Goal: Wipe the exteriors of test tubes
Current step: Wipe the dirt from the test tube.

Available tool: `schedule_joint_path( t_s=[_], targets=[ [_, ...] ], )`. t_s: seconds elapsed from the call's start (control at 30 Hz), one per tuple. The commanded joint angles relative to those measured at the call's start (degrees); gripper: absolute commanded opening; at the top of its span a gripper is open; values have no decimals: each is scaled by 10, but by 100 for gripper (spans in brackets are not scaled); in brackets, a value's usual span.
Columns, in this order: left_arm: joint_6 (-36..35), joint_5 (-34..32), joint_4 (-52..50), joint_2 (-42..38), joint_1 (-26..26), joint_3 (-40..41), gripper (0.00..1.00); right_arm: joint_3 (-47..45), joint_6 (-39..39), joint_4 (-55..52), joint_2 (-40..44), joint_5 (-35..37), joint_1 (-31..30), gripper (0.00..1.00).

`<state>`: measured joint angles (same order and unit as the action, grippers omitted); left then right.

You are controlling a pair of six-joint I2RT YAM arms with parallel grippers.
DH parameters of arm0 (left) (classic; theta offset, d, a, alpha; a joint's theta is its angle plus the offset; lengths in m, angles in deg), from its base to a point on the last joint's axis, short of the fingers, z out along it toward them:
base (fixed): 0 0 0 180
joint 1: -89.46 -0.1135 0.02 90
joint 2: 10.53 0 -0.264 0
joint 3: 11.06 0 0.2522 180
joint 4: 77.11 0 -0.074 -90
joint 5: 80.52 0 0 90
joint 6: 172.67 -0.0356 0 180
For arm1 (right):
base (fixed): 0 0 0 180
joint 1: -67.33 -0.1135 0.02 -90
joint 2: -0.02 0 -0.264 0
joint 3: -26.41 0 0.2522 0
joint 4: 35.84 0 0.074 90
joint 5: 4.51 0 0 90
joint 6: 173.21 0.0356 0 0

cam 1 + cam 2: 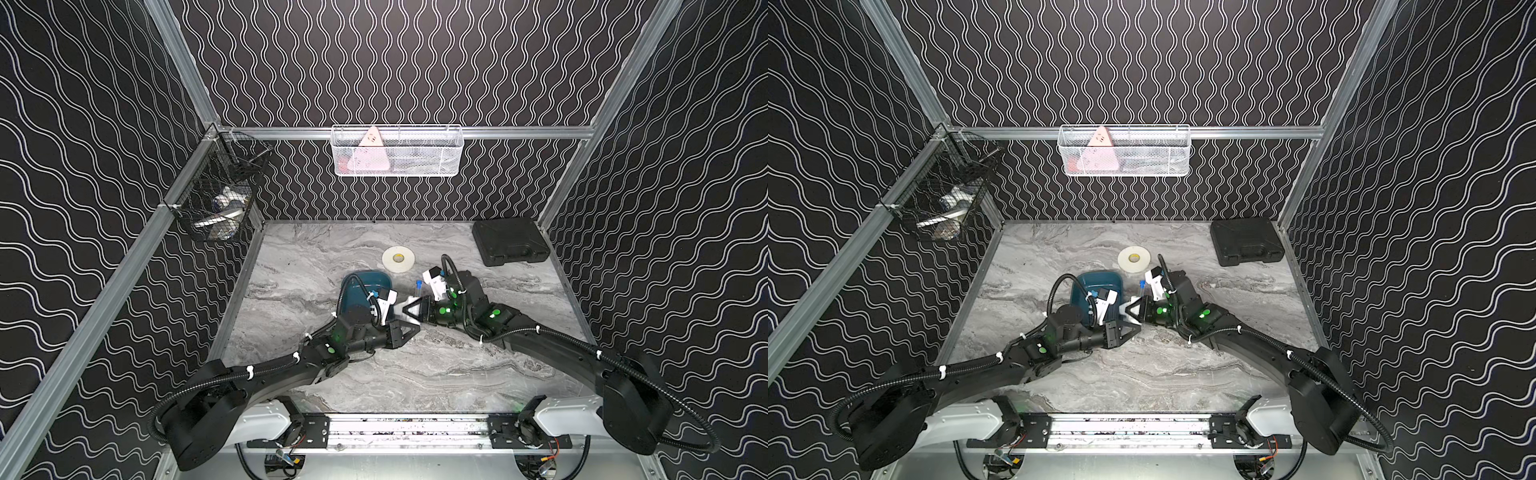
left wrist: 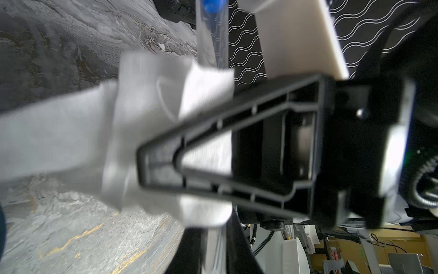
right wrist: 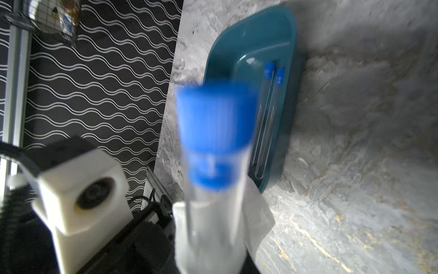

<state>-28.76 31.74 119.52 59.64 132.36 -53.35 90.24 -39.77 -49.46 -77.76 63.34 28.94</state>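
Note:
One clear test tube is held nearly level above the table, its blue cap (image 1: 419, 284) (image 1: 1142, 285) (image 3: 213, 123) toward the back wall. My left gripper (image 1: 409, 331) (image 1: 1128, 330) (image 2: 214, 256) is shut on the tube's bottom end. My right gripper (image 1: 409, 309) (image 1: 1133, 311) (image 3: 211, 249) is shut on a white tissue (image 1: 401, 309) (image 2: 147, 99) (image 3: 258, 213) wrapped round the tube's middle. Two more capped test tubes (image 3: 267, 113) lie side by side in the teal tray (image 1: 365, 280) (image 1: 1098, 282) (image 3: 251, 42), just left of both grippers.
A white tape roll (image 1: 398, 259) lies behind the grippers. At the back right of the table sits a black case (image 1: 510, 241). A white mesh basket (image 1: 397, 151) hangs on the back wall and a black wire basket (image 1: 220, 195) on the left wall.

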Motion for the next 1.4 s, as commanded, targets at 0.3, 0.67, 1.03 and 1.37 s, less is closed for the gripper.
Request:
schedule_joint_path(
  t_s=[0.3, 0.67, 1.03, 1.37],
  targets=[
    [-6, -6, 29, -18, -3, -6, 16, 37, -6, 17, -33, -44, 35, 19],
    [3, 1, 51, -1, -9, -2, 16, -67, 48, 36, 34, 46, -58, 18],
    [3, -7, 29, -20, -9, 13, 38, -8, 0, -11, 38, 57, -37, 16],
    [-78, -23, -152, -116, -41, -40, 54, -16, -67, -89, 67, 24, -26, 18]
  ],
)
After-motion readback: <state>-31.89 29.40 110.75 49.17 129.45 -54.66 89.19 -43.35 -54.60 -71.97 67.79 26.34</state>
